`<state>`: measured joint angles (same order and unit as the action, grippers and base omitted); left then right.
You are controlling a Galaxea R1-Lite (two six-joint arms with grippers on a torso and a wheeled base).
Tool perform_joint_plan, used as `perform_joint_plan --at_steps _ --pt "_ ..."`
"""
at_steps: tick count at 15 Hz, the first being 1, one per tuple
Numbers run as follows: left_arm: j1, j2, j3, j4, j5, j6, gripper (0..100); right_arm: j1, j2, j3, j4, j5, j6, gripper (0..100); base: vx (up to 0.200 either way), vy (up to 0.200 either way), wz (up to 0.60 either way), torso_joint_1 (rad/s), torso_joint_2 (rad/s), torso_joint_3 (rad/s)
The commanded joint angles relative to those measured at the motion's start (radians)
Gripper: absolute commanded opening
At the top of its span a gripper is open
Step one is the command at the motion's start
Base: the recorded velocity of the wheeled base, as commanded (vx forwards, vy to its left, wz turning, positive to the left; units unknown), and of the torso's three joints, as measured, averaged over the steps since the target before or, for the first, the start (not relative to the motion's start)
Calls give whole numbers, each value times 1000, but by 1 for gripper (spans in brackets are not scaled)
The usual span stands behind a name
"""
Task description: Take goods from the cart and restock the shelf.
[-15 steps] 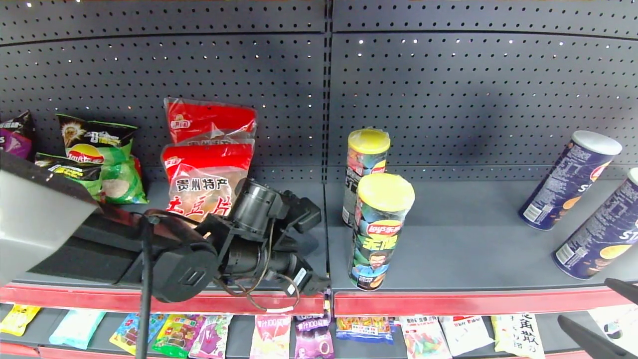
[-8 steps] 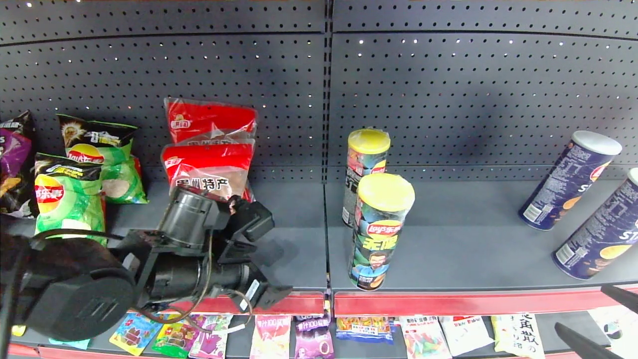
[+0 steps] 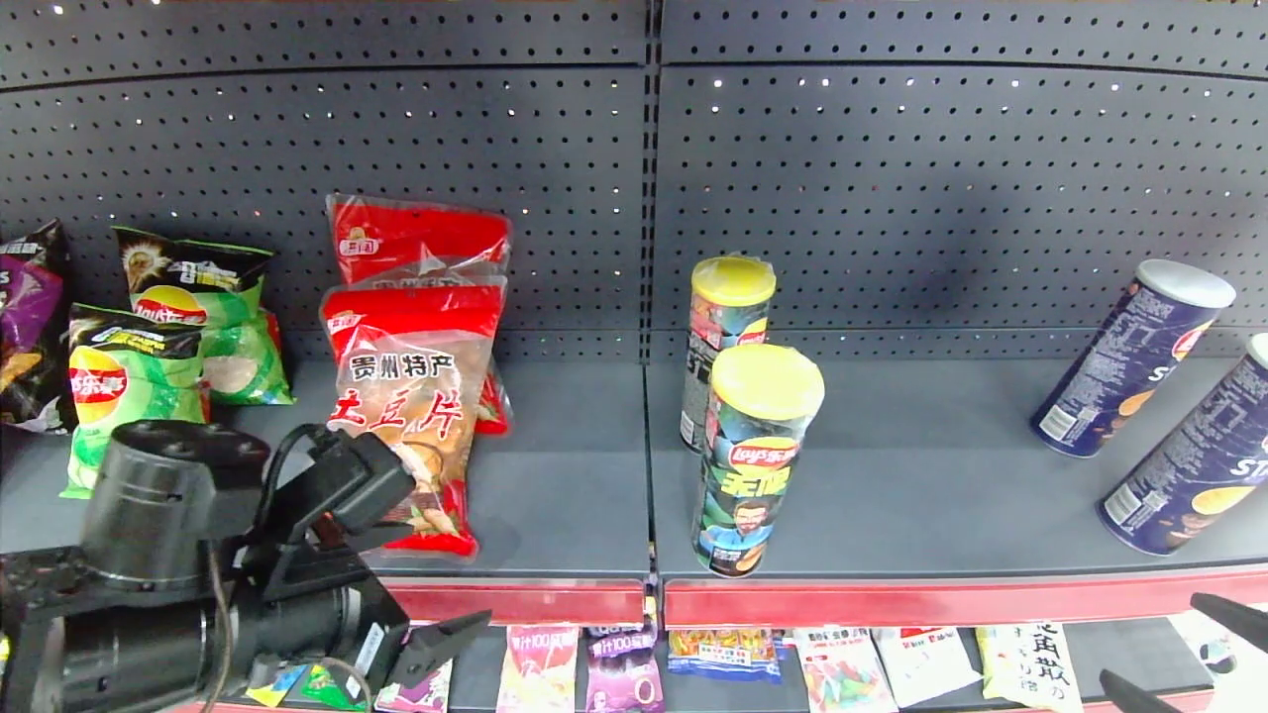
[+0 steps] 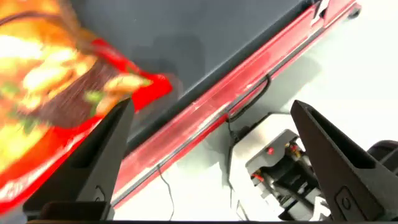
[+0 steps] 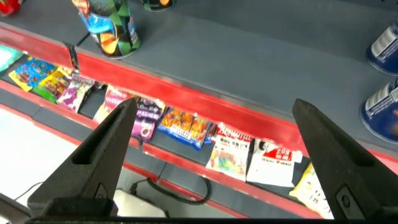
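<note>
The red snack bag stood on the shelf, leaning back against a second red bag behind it, its bottom edge close to the shelf's red lip. The left pincer hung just in front of and below that bag, fingers spread wide and holding nothing. The right pincer was well apart from the bag on the robot's right, also below the lip, likewise spread and empty. The placing of this bag looked finished, so the step in hand seemed to be the turn toward the next item. That move would call for bringing the left arm away without brushing the bag, then reaching to the cart for more goods.
</note>
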<state>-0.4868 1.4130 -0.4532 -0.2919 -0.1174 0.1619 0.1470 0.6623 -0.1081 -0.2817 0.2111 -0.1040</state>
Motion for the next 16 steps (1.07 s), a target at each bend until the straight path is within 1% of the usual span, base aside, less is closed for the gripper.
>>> perform_joint_plan --at_steps 1,2,3,4,5,6,7,8,9,11,12,14,15,16 --pt "4 -117 57 2 1 -22 100 0 -32 -2 22 1 -2 100 0 0 0 0 0 0" --pt "8 -157 90 2 1 -27 100 2 -53 -2 53 1 -2 100 0 0 0 0 0 0" --pt "27 -226 130 2 1 -27 100 2 -84 -2 90 -1 -3 100 0 0 0 0 0 0" --pt "37 -252 143 4 2 -27 100 2 -95 -2 99 -1 -3 100 0 0 0 0 0 0" --pt "96 -342 185 7 5 -30 100 2 -119 2 105 -1 -3 100 0 0 0 0 0 0" --pt "131 -388 205 16 9 -38 100 0 -130 4 105 -1 -3 100 0 0 0 0 0 0" --pt "188 -470 217 45 10 -55 100 0 -152 15 105 -2 -2 100 0 0 0 0 0 0" --pt "221 -520 215 83 10 -74 100 -3 -164 19 107 -2 -2 100 0 0 0 0 0 0" --pt "258 -589 205 146 10 -107 100 -4 -184 31 107 -6 -2 100 0 0 0 0 0 0" --pt "301 -717 189 249 10 -153 100 -4 -205 34 107 -32 -3 100 0 0 0 0 0 0" --pt "346 -842 183 366 30 -173 100 -6 -208 28 107 -45 -2 100 0 0 0 0 0 0" --pt "393 -959 182 484 99 -176 100 -17 -208 21 105 -137 -3 100 0 0 0 0 0 0" --pt "413 -1003 183 522 124 -179 100 -21 -210 21 105 -196 -2 100 0 0 0 0 0 0" --pt "433 -1042 195 537 145 -182 100 -24 -211 24 105 -249 -3 100 0 0 0 0 0 0"
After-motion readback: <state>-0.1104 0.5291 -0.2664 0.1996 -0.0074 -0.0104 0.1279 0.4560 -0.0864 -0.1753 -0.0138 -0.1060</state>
